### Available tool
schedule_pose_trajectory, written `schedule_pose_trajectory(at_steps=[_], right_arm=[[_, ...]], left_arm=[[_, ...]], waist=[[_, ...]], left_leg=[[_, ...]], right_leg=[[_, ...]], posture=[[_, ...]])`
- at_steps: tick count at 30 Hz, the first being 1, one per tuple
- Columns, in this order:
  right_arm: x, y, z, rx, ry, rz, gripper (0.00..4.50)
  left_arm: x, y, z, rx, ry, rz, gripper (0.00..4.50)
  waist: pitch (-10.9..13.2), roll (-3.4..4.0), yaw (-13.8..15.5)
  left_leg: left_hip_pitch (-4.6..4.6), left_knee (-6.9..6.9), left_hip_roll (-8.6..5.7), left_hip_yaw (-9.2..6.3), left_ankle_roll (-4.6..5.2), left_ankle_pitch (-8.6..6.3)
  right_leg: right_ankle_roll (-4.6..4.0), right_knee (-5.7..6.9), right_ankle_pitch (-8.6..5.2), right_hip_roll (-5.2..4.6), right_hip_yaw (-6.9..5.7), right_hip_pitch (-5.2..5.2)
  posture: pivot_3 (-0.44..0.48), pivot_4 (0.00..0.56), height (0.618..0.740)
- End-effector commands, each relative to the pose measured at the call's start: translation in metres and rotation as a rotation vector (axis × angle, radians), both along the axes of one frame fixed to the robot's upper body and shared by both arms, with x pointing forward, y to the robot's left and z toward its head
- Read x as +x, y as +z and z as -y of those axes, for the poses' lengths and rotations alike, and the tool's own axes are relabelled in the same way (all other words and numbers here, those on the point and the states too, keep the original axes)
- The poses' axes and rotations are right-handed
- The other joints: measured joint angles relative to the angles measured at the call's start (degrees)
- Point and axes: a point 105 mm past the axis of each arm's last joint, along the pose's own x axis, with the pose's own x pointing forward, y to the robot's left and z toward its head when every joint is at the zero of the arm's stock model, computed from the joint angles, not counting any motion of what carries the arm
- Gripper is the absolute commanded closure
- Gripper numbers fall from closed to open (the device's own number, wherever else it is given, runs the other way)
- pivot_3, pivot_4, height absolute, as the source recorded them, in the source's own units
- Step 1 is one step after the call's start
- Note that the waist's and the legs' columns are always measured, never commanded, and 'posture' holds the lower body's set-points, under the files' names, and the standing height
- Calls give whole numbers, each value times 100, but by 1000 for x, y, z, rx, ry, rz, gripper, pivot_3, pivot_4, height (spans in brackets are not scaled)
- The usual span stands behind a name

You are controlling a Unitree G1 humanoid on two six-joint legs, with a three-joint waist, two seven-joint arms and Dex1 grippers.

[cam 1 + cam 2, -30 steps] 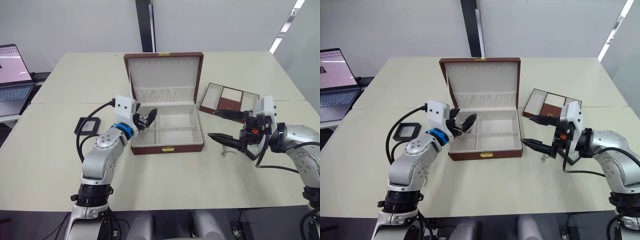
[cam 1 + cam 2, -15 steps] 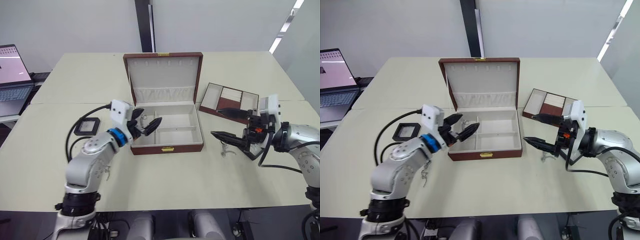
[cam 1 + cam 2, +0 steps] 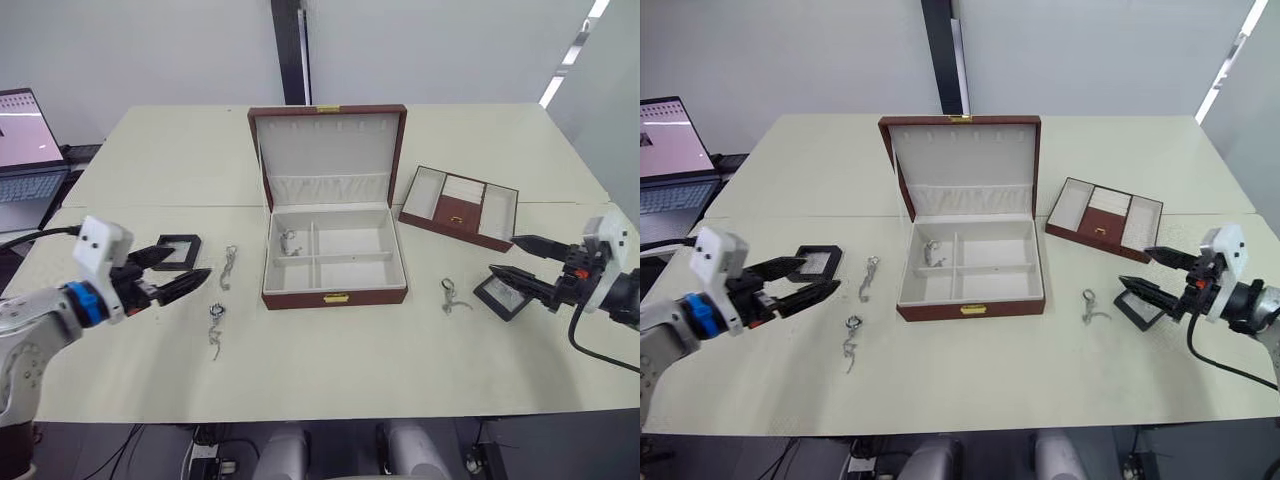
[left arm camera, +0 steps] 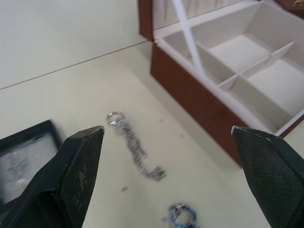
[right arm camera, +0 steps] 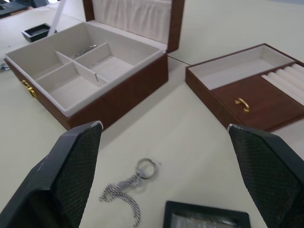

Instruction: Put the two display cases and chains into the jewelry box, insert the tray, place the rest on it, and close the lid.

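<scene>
Reddish-brown wood-grain jewelry box [image 3: 334, 262] open at table centre, one silver chain [image 3: 290, 241] inside rear-left compartment. Left gripper [image 3: 172, 271] spread, empty, beside black-framed display case [image 3: 176, 251]. Right gripper [image 3: 527, 259] spread over second case [image 3: 500, 297]. Right wrist view adds gold pull [image 5: 242, 104] on compartmented tray [image 5: 266, 95].

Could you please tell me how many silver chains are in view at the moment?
4: one chain in the jewelry box's rear-left compartment, two left of the box, and one to its right. Others may be hidden.
</scene>
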Motion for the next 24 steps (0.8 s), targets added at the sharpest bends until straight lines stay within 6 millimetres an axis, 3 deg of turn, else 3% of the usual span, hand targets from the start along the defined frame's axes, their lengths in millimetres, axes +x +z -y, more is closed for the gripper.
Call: schedule_pose_trajectory(at_steps=[1, 11, 16, 24], right_arm=[[0, 9, 23, -31, -59, 45, 0], [0, -18, 62, -38, -197, 4, 0], [-1, -21, 74, -27, -245, 9, 0], [-3, -28, 79, -29, -266, 2, 0]], left_arm=[[-8, 2, -31, 73, 83, 27, 30], [-24, -17, -94, 108, 325, 42, 30], [-27, -24, -108, 103, 379, 50, 30], [-24, -25, -109, 99, 387, 64, 30]], waist=[[0, 0, -8], [0, 1, 0], [0, 1, 0], [0, 1, -2]], left_leg=[[0, 0, 0, 1, 0, 0], [1, -2, 4, 1, 1, -1], [0, -2, 5, 0, 1, -1], [1, -2, 6, 0, 0, -1]], right_leg=[[0, 0, 0, 2, 0, 0], [-1, 0, -1, -2, 0, -1], [-1, 1, 0, -2, 0, 0], [-1, 1, 0, -2, 0, -1]], posture=[[0, 150, 740], [0, 150, 740], [0, 150, 740], [0, 150, 740]])
